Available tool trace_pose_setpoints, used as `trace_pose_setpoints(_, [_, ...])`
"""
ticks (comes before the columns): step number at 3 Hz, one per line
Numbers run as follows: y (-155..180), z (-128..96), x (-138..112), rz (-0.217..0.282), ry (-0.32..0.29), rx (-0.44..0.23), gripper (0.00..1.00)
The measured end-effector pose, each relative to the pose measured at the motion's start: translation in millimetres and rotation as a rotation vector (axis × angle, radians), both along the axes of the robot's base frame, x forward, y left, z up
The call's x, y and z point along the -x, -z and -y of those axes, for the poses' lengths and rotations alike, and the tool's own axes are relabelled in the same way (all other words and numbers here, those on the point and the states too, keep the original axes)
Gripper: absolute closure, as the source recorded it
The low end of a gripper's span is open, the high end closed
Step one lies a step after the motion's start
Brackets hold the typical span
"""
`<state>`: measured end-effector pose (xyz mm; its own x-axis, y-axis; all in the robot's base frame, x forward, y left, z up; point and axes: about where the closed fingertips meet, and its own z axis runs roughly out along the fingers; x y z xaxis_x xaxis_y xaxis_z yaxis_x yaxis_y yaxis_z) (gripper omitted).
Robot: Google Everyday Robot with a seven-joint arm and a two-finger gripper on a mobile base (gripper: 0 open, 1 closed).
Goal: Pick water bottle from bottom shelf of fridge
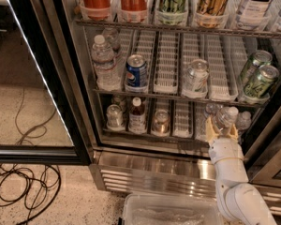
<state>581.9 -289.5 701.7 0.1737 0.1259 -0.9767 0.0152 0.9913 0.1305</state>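
Observation:
The fridge [150,170] stands open, with its black-framed glass door [42,83] swung out to the left. The bottom shelf [182,120] has white slotted lanes. The water bottle [224,118], small, clear and white-capped, is at the right end of that shelf and tilts slightly. My gripper [221,131] reaches up from the lower right on a white arm. Its yellowish fingers [209,127] are closed on either side of the bottle's lower body.
On the bottom shelf are a brown-drink bottle [137,115], two cans [114,116] [160,122] and another clear bottle [244,121] just right of my gripper. A taller bottle [103,62] and Pepsi can [136,72] stand above. A clear bin [168,211] and cables [18,186] lie on the floor.

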Motion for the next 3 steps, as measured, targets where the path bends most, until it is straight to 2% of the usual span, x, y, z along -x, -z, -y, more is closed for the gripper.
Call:
trace_pose_setpoints(1, [-0.5, -5.3, 19.9, -0.039, -0.077, -0.037, 1.0])
trace_pose_setpoints(2, [1.0, 0.7, 32.8, -0.123, -0.18, -0.049, 1.0])
trace_pose_setpoints(3, [-2.0, -13.8, 45.3, -0.209, -0.313, 0.017, 1.0])
